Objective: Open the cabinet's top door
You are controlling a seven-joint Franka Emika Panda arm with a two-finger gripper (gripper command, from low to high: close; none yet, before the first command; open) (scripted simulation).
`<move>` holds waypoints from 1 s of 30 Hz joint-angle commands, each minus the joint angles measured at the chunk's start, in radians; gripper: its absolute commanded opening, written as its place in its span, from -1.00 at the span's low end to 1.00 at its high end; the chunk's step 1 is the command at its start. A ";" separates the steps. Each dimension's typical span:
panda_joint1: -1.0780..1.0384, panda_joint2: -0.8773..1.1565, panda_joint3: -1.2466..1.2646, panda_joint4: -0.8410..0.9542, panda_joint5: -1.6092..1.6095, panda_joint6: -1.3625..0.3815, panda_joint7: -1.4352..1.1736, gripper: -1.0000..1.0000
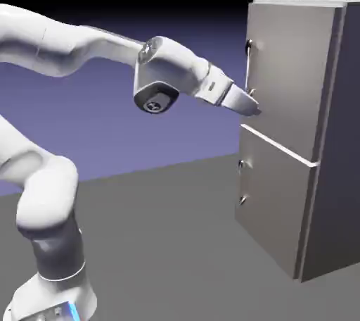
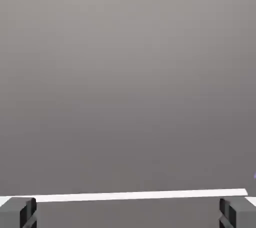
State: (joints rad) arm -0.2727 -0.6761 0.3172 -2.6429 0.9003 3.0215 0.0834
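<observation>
Over at the exterior view's right stands the cabinet [image 1: 320, 136], a tall grey metallic box with darker sides, resting on the grey floor [image 1: 162, 242]. Its front is split into two panels: the top door [image 1: 288, 66] above a seam, and a lower panel [image 1: 271, 200] beneath it, each flush with the cabinet front. A slim silver bar handle [image 1: 248, 66] runs vertically near the top door's left edge, and the lower panel carries its own small handle [image 1: 242, 182] on the same side. Reaching in from the left, the white arm [image 1: 84, 48] holds its end effector [image 1: 252, 107] tilted downward, with the tip right at the lower end of the top door's handle; whether it touches the bar cannot be made out. From the hand view, the two grey fingertips [image 2: 17, 213] sit far apart at the bottom corners, spread wide with nothing between them. Flat grey door metal fills that view, and a thin pale bar [image 2: 140, 195] crosses it just above the fingertips.
</observation>
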 commanded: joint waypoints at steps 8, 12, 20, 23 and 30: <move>-0.110 -0.041 0.123 0.065 0.348 -0.006 -0.254 0.00; -0.165 -0.062 0.184 0.097 0.522 -0.009 -0.381 0.00; -0.275 -0.103 0.307 0.162 0.870 -0.015 -0.635 0.00; -0.316 -0.118 0.353 0.186 1.000 -0.017 -0.731 0.00; -0.413 -0.154 0.460 0.242 1.305 -0.023 -0.953 0.00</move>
State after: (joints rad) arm -0.6854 -0.8299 0.7771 -2.4006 2.2052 2.9989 -0.8697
